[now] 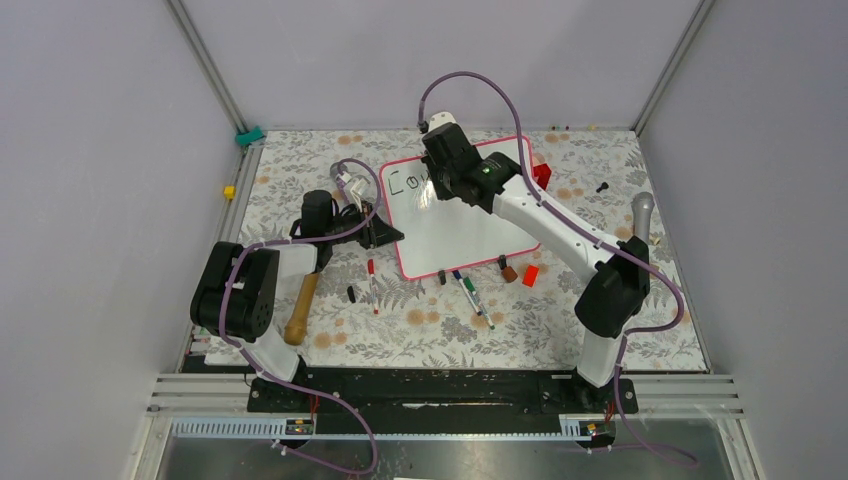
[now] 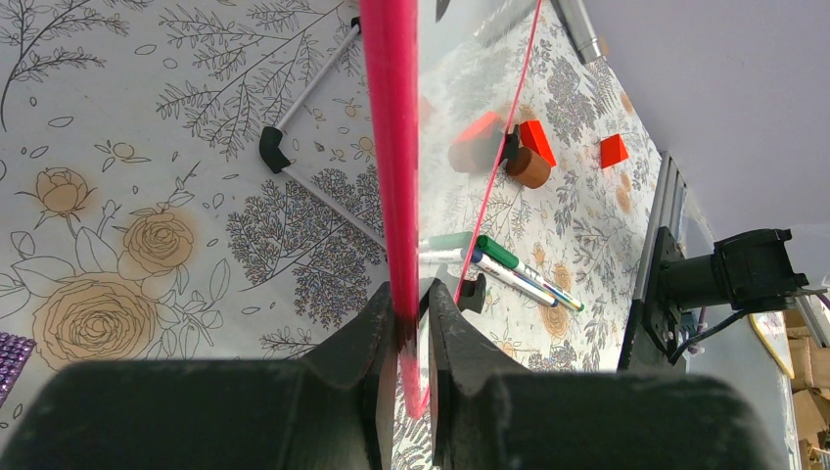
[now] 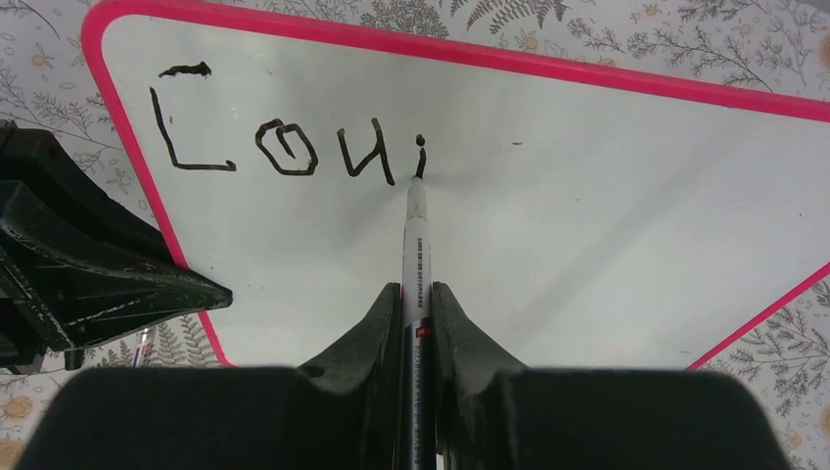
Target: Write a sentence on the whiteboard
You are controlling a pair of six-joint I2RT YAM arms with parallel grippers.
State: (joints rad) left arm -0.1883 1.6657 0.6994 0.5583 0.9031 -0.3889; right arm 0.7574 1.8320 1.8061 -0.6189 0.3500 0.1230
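The whiteboard was held above the flowered table cover, near the middle of the table, turned a little so that its long edges ran toward 2 o'clock in the top view. The left gripper sat at the board's 8 o'clock corner, its fingers pinched almost together on the pink frame, one above the board and one below.

The right gripper hung over the board's upper part, its fingers clamped tight on a white marker that pointed toward 12 o'clock in the wrist view. The marker's tip touched the white surface at the foot of a short black stroke.

The lettering stood in the board's 10 o'clock corner: a large "C", then "o", then "u", then that short stroke, all in thin black line.

At 6 o'clock from the board, several loose markers lay on the cover, with a brown cylinder and a small red block beside them. A wooden-handled tool lay at 8 o'clock, next to the left arm.
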